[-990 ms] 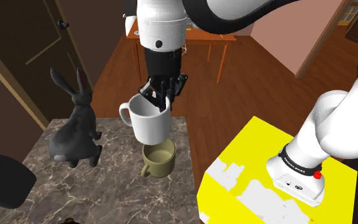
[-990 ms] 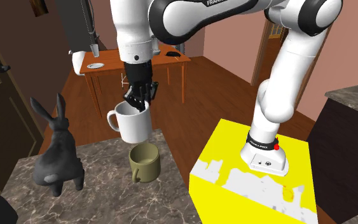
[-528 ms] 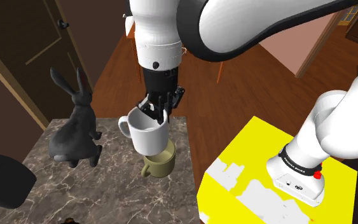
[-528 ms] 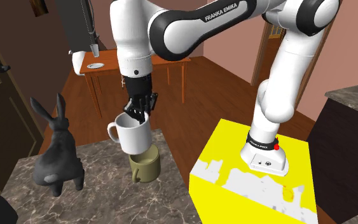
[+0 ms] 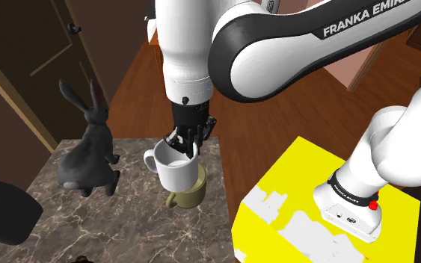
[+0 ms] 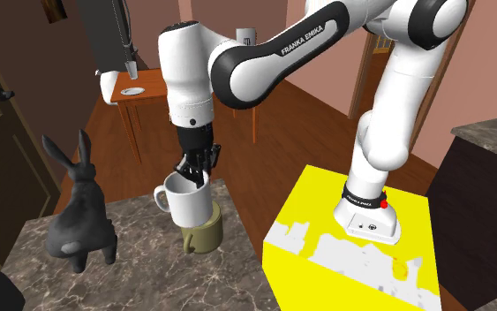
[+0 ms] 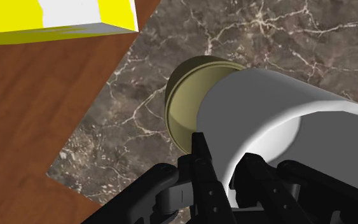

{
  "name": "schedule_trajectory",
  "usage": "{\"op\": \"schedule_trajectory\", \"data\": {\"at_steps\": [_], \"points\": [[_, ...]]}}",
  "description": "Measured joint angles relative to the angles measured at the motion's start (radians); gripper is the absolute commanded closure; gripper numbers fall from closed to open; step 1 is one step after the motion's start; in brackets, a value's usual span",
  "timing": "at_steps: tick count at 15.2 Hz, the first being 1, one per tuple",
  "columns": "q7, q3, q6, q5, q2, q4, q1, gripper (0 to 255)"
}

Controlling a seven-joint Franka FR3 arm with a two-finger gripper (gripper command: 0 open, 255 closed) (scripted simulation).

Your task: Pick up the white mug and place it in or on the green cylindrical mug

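The white mug (image 5: 173,166) (image 6: 188,202) (image 7: 279,121) hangs upright with its base just above and off to one side of the mouth of the olive-green mug (image 5: 188,193) (image 6: 204,234) (image 7: 187,95), which stands on the marble table (image 5: 126,224). My black gripper (image 5: 185,141) (image 6: 195,169) (image 7: 225,181) is shut on the white mug's rim, one finger inside and one outside. The white mug's handle points to the shoulder view's left. Most of the green mug's opening is covered by the white mug.
A dark grey rabbit figure (image 5: 89,149) (image 6: 79,212) stands on the table beside the mugs. A black rounded object (image 5: 3,213) sits at the table's near corner. The yellow stand (image 5: 321,217) lies beyond the table's edge. A wooden table (image 6: 158,88) stands behind.
The gripper has lowered the white mug from above the green mug down close to its mouth, shifting slightly toward the stand. The grip stays shut.
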Motion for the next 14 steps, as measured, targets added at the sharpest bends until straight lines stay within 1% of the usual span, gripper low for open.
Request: {"op": "schedule_trajectory", "data": {"at_steps": [3,8,9,14], "points": [[0.003,0.002,0.031,-0.006,0.013,-0.02,0.0,255],[0.003,0.002,0.035,-0.007,0.014,-0.02,0.0,255],[0.003,0.002,0.035,-0.007,0.014,-0.02,0.0,0],[0.003,0.002,0.036,-0.007,0.015,-0.021,0.0,0]]}}
